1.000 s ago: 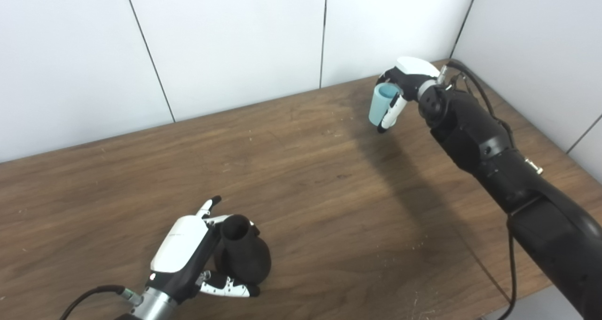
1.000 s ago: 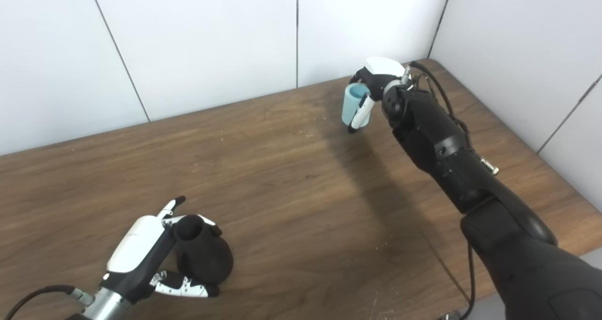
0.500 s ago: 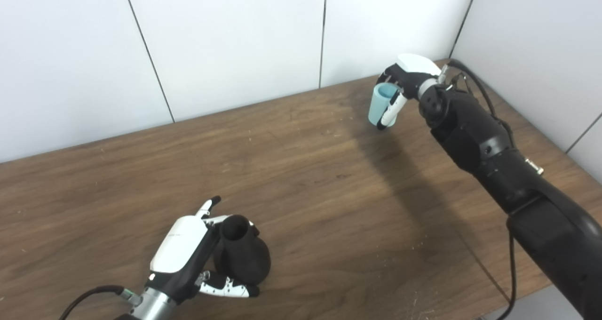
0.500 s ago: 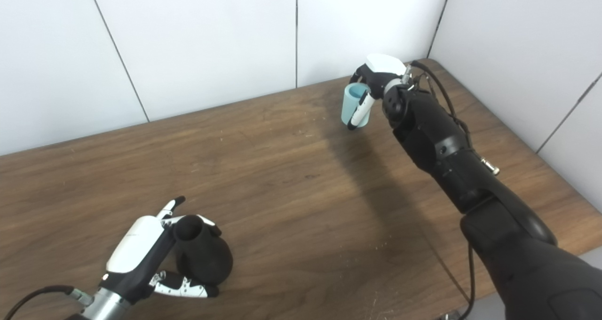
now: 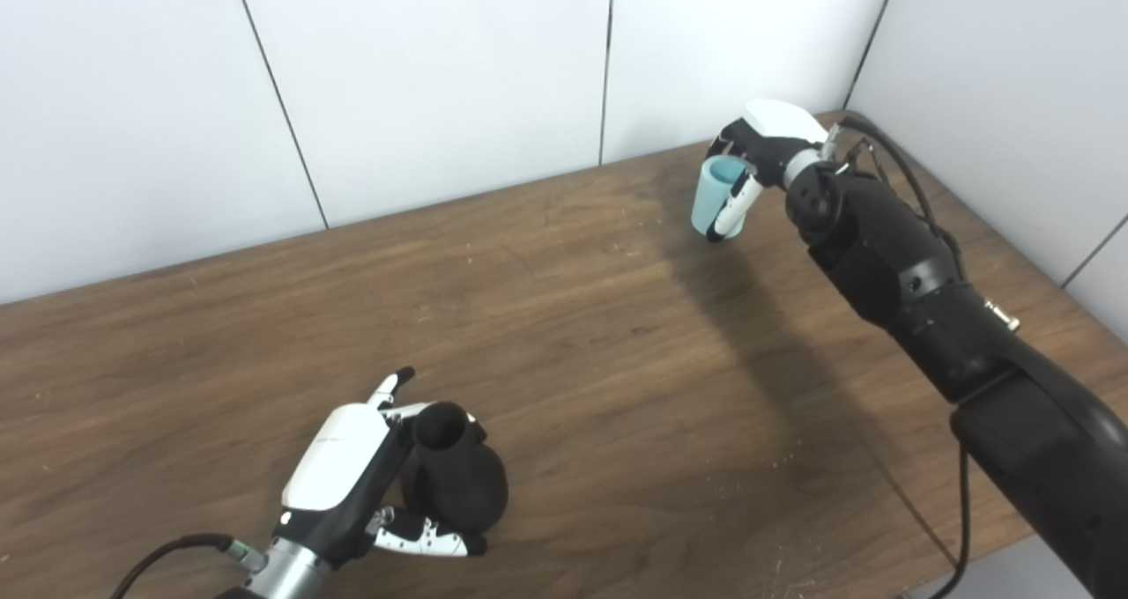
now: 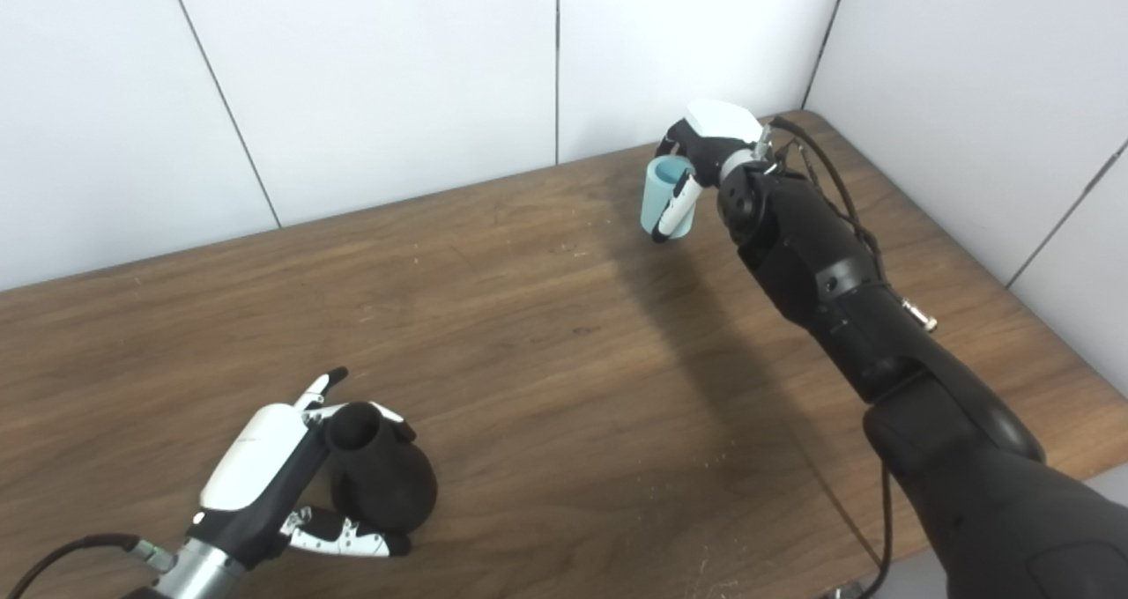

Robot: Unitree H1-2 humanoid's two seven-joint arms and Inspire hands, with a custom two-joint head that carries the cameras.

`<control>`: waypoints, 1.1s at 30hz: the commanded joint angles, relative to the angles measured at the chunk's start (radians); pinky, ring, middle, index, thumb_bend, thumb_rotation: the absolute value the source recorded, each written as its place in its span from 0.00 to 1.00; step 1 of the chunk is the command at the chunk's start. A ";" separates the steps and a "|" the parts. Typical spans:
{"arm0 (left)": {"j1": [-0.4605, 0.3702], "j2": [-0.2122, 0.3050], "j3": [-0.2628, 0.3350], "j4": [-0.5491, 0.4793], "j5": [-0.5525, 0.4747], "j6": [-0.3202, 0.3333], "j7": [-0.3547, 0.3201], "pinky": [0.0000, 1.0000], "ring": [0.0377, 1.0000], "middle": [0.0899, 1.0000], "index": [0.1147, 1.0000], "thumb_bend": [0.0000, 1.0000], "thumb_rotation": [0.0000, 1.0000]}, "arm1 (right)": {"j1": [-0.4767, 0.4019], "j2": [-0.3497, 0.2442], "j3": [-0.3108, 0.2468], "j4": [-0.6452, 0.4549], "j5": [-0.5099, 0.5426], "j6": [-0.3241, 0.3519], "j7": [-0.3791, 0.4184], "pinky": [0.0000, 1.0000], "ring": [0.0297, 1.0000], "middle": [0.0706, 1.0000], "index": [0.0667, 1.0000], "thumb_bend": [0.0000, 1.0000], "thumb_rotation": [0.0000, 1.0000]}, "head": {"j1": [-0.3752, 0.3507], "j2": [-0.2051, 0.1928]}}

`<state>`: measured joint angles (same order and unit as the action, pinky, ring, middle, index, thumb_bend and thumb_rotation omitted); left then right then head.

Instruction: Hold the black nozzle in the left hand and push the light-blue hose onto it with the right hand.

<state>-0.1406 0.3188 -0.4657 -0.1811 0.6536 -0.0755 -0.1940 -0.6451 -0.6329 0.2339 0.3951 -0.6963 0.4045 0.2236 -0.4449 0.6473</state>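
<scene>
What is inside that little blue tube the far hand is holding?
The light-blue hose in the right hand looks hollow: its open top shows only blue inner wall. Deeper inside is out of sight, and fingers cover part of its side.

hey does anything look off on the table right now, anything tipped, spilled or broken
Nothing stands out. The left hand grips the black nozzle near the front of the table, its opening up. The right hand holds the light-blue hose upright at the far corner. No spill or visible damage.
</scene>
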 commanded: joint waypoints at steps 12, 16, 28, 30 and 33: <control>0.050 0.042 -0.012 0.044 0.041 0.056 -0.090 1.00 0.51 0.40 0.42 0.50 0.00 | -0.034 -0.010 -0.004 -0.012 -0.011 -0.008 -0.024 0.59 0.62 0.63 0.66 0.85 0.00 | -0.002 0.006; 0.049 0.045 -0.010 0.043 0.038 0.055 -0.092 1.00 0.50 0.40 0.42 0.50 0.00 | -0.032 -0.010 -0.001 -0.010 -0.012 -0.012 -0.026 0.57 0.62 0.63 0.66 0.85 0.00 | -0.001 0.006; 0.050 0.043 -0.010 0.034 0.042 0.060 -0.097 1.00 0.50 0.40 0.42 0.50 0.00 | -0.030 -0.014 -0.001 0.005 -0.033 -0.029 -0.081 0.48 0.51 0.54 0.58 0.81 0.00 | 0.001 0.014; 0.051 0.043 -0.009 0.033 0.040 0.061 -0.097 1.00 0.50 0.40 0.42 0.50 0.00 | -0.025 -0.015 0.003 0.006 -0.047 -0.028 -0.105 0.47 0.50 0.54 0.52 0.67 0.06 | 0.001 0.016; 0.051 0.044 -0.006 0.033 0.031 0.061 -0.096 1.00 0.50 0.40 0.42 0.50 0.00 | -0.025 -0.009 0.001 0.021 -0.064 -0.034 -0.153 0.46 0.48 0.46 0.46 0.55 0.01 | 0.002 0.020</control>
<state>-0.1385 0.3192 -0.4608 -0.1885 0.6535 -0.0702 -0.2052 -0.6409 -0.6133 0.2437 0.4277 -0.7388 0.3877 0.1235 -0.4418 0.6657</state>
